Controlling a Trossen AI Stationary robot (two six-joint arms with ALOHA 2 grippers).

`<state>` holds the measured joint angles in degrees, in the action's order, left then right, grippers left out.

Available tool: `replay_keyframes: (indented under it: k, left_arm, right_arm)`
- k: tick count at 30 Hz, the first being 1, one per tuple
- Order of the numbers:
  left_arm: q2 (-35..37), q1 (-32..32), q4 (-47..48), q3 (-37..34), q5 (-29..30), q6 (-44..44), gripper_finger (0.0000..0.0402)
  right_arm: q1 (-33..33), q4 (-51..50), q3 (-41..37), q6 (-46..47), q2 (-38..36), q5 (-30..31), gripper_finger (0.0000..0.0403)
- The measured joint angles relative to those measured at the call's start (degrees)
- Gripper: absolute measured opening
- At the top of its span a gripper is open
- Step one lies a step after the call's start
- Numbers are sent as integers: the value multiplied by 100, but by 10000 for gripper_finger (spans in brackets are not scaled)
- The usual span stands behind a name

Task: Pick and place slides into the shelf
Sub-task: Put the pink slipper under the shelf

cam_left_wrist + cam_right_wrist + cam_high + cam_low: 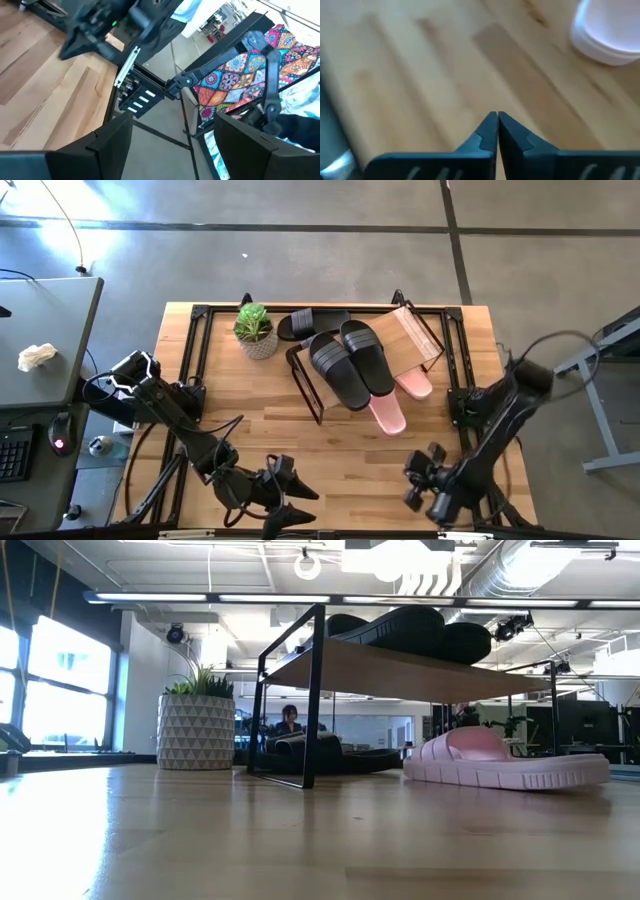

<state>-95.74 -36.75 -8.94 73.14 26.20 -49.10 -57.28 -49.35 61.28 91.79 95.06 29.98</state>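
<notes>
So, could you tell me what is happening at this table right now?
Nothing is being held at the moment. Two black slides lie on top of the shelf, and two pink slides sit on the table under its edge. A third black slide rests behind, beside the potted plant. The right end effector is shut and empty over bare wood; the left end effector waits open at the near edge.

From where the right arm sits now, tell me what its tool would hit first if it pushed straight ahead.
Most likely the bare table. The shut right tool points down at the wood, holding nothing. The pink slide lies off to one side, though depth is unclear.
</notes>
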Motion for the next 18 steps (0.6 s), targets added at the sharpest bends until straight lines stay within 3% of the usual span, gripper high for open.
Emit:
replay_keyframes:
  k: [8, 18]
  left_arm:
    - [0, 0, 37, 0, 23, 126, 260]
    - [0, 0, 196, -2, 39, 87, 260]
  right_arm:
    - [639, -183, -7, 162, 1200, 316, 0]
    - [1497, 210, -524, 286, 1286, 623, 0]
